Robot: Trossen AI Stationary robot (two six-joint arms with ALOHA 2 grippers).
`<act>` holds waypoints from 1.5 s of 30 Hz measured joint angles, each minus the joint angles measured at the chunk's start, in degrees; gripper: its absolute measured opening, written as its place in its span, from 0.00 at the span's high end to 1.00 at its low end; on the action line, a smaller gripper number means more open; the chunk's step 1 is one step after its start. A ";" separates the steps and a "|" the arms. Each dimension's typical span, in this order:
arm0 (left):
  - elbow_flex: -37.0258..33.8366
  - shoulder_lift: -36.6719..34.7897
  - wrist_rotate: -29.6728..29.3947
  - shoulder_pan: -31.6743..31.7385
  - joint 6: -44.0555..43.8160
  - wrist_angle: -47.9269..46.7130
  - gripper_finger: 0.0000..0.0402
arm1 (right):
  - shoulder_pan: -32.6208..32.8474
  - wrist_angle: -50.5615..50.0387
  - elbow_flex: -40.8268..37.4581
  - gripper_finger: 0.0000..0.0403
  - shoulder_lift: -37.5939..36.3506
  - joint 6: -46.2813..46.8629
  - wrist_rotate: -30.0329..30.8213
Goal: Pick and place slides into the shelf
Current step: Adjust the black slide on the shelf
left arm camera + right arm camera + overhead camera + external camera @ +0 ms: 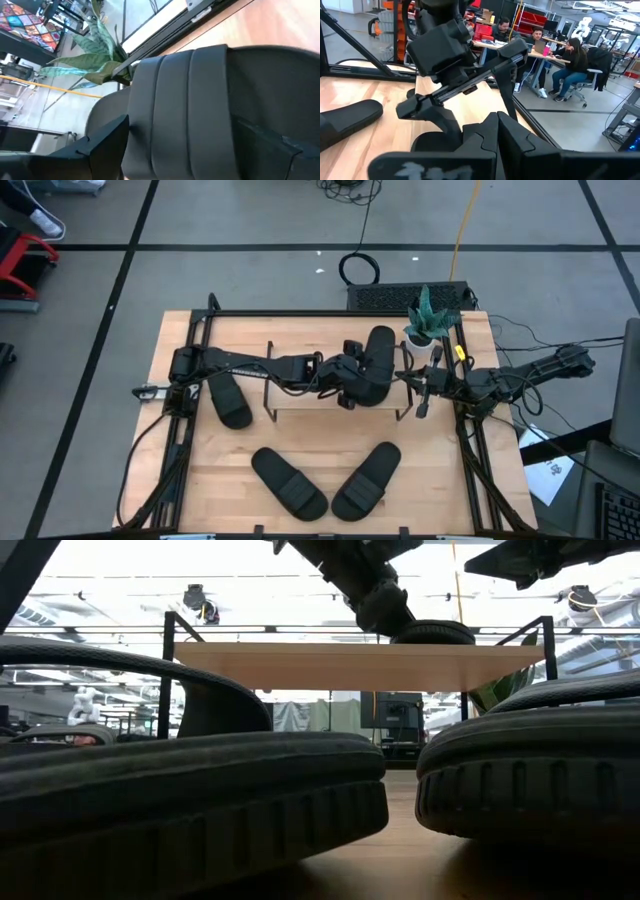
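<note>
From above I see my left tool (352,380) reaching across the shelf (300,392), closing on 1 slide (373,365) that lies on the right part of the plank top, its toe end pointing toward the far edge of the counter (180,460). In the left wrist view the slide's wide strap (180,110) fills most of the frame between the dark fingers (100,145), with plant leaves beyond it. From counter height the slide sits on the shelf's light wooden top (360,665) with the arm coming down onto it. My right tool (425,388) hangs just beside the shelf's right frame, near the potted plant (430,320); its fingers are together. The other 3 slides rest on the counter: 1 (229,399) left of the shelf under the left arm, and 2 (288,482) (366,479) in front, angled toward each other with their near ends close together. People sit at desks in the room behind.
</note>
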 joint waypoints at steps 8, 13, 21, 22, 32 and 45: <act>0.04 1.14 -0.48 -0.31 3.82 1.34 0.49 | 0.00 0.28 0.00 1.00 0.70 -0.68 -0.09; 0.04 1.26 -0.50 -1.04 5.80 0.15 0.84 | 0.00 0.27 0.00 1.00 0.93 -1.53 -0.17; 0.07 1.44 -12.07 -3.74 5.55 1.87 0.98 | 0.00 0.75 0.00 1.00 0.91 -1.51 -0.18; 0.07 1.44 -13.45 -4.17 4.93 1.89 0.99 | 0.00 0.96 0.00 1.00 0.91 -1.50 -0.19; 1.34 1.44 -21.69 -7.54 -5.04 2.93 1.00 | 0.00 2.14 -0.02 1.00 0.93 -0.86 -0.21; 2.36 3.77 -25.67 -8.98 -1.30 6.34 1.00 | 0.00 2.55 -0.02 1.00 0.99 -0.50 -0.15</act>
